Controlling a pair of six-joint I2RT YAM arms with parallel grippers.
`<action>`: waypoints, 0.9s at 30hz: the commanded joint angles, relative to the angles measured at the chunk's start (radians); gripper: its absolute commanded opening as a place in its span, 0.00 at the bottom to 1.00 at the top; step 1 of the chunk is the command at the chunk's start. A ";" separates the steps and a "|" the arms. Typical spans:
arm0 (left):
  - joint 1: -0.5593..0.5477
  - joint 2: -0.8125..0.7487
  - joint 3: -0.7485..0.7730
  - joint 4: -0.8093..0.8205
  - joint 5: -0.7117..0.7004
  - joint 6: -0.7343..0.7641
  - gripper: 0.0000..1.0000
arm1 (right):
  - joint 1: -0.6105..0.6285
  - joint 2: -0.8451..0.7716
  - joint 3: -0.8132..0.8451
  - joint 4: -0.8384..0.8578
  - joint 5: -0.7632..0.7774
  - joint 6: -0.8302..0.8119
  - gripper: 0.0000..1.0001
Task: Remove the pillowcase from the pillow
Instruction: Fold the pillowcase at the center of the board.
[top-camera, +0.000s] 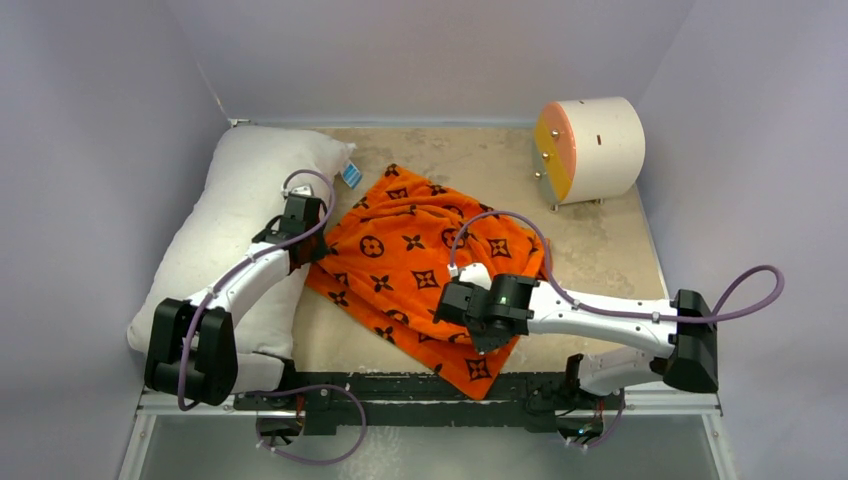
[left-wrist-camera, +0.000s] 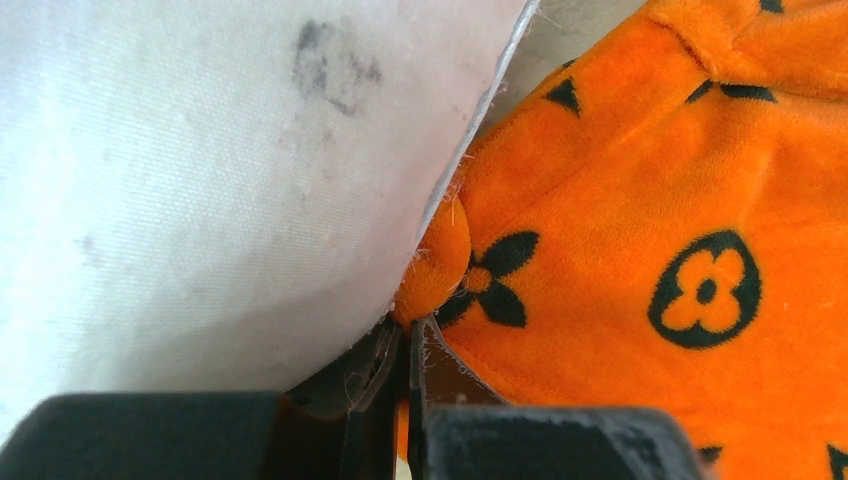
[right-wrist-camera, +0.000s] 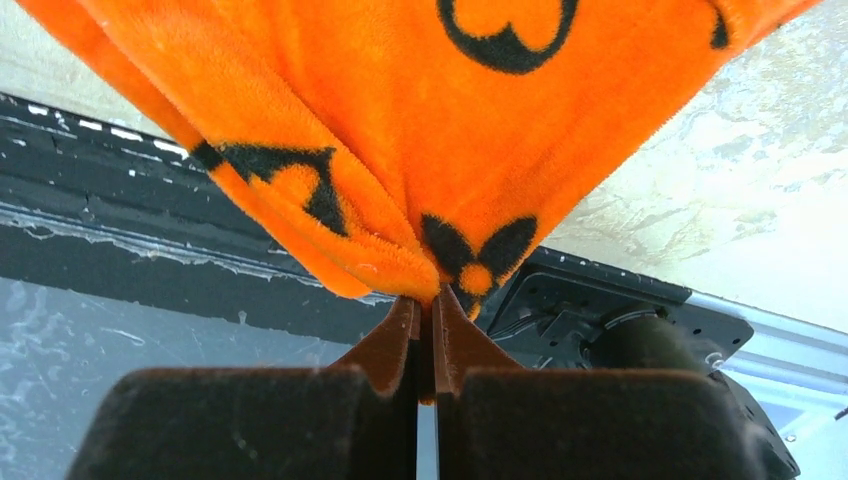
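Observation:
The white pillow (top-camera: 235, 215) lies along the left wall, outside the orange pillowcase (top-camera: 420, 265), which is spread crumpled over the middle of the table. My left gripper (top-camera: 310, 250) is shut on a fold of the pillowcase's left edge, right against the pillow's side. In the left wrist view the pillow (left-wrist-camera: 220, 180) fills the left, the pillowcase (left-wrist-camera: 650, 250) the right, and the left gripper (left-wrist-camera: 418, 325) pinches orange cloth. My right gripper (top-camera: 462, 318) is shut on the pillowcase's near part. In the right wrist view the pillowcase (right-wrist-camera: 400, 120) drapes from the right gripper (right-wrist-camera: 425, 300).
A white cylinder with an orange face (top-camera: 590, 150) stands at the back right. A small blue tag (top-camera: 350, 175) sticks out at the pillow's far end. The black mounting rail (top-camera: 420, 390) runs along the near edge, under the pillowcase's corner. Walls close in on the left, back and right.

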 joint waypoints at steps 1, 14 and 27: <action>0.014 -0.014 0.027 0.004 -0.008 0.022 0.00 | 0.003 -0.035 0.030 -0.049 0.041 0.094 0.00; 0.015 -0.082 0.096 -0.072 -0.025 0.050 0.00 | 0.196 0.019 0.241 -0.049 0.054 0.008 0.00; 0.022 -0.068 0.033 -0.068 -0.026 0.043 0.00 | 0.331 -0.042 0.023 -0.035 -0.147 0.021 0.00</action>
